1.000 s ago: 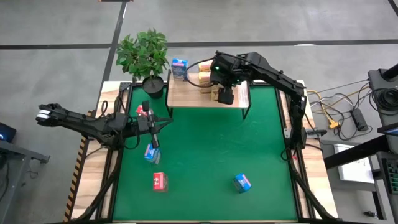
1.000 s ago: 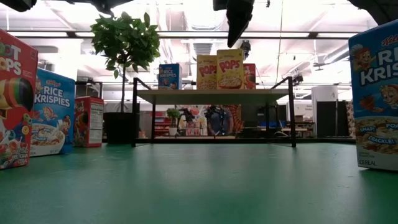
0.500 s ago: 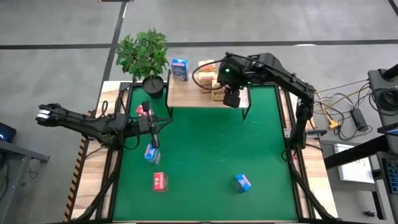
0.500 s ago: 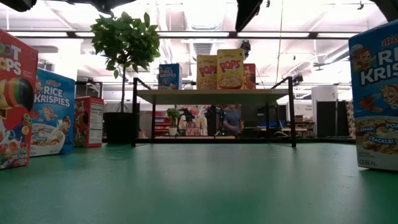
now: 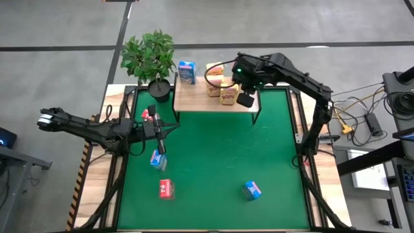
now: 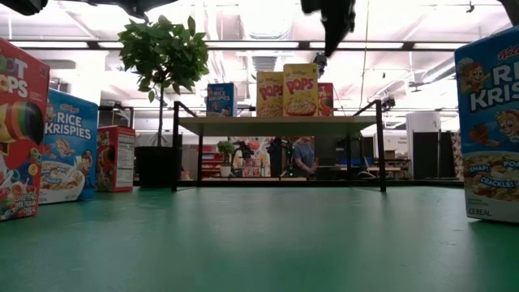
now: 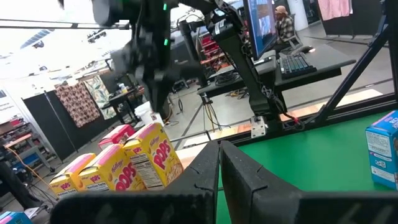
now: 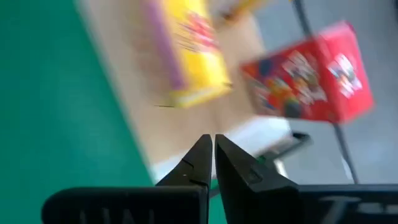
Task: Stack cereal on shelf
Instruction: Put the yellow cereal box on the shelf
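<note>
Release finished: right hand (image 5: pixel 246 99) moved clear of the yellow box (image 5: pixel 227 97) and swung toward the right end of the shelf (image 5: pixel 194 100), fingers now pressed together on nothing. Box left standing on the board, upper centre of the high view, beside another yellow box (image 5: pixel 214 88). Left hand (image 5: pixel 153 121) parked at the left over the green desk (image 5: pixel 213 162), pinched shut, empty. Several boxes still down on the desk, so more fetching likely due
</note>
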Robot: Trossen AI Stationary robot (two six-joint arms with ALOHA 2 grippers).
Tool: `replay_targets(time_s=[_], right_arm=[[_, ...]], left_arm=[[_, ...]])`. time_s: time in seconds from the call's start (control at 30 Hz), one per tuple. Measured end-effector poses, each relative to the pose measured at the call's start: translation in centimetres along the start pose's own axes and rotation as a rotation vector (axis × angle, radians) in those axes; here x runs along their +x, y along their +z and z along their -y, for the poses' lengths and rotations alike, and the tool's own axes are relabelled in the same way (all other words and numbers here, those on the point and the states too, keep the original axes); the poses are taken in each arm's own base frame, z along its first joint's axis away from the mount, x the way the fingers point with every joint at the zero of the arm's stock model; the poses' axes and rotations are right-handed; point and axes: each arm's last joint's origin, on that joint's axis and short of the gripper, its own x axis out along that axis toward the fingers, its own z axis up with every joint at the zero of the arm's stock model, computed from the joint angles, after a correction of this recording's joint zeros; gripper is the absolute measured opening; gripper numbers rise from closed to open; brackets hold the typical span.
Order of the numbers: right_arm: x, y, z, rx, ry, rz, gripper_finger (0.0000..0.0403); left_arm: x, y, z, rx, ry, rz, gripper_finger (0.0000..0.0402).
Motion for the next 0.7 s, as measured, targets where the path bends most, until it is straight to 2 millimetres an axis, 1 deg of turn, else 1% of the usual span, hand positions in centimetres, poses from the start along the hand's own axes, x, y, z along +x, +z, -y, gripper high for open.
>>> replay_targets(time_s=[0.07,0.17,0.33,0.5,0.7], right_arm=[[1.5,-0.1,0.4,0.016,-0.062,-0.044,0.0009],[3.3,-0.3,0.8,0.028,-0.074,-0.086,0.0009],[5.3,0.1,0.5,0.005,-0.078,-0.058,0.0009],[6.3,0.6,0.2,-0.032,-0.046,-0.008,0.0009],[6.4,1.1,0.1,-0.046,-0.010,0.046,0.0009]], left_arm=[[0.0,0.0,0.0,0.000,0.000,0.000,0.0000],[0.0,0.0,0.0,0.000,0.000,0.000,0.0000],[0.0,0.0,0.0,0.000,0.000,0.000,0.0000],[0.0,0.0,0.0,0.000,0.000,0.000,0.0000],[0.0,0.0,0.0,0.000,0.000,0.000,0.0000]])
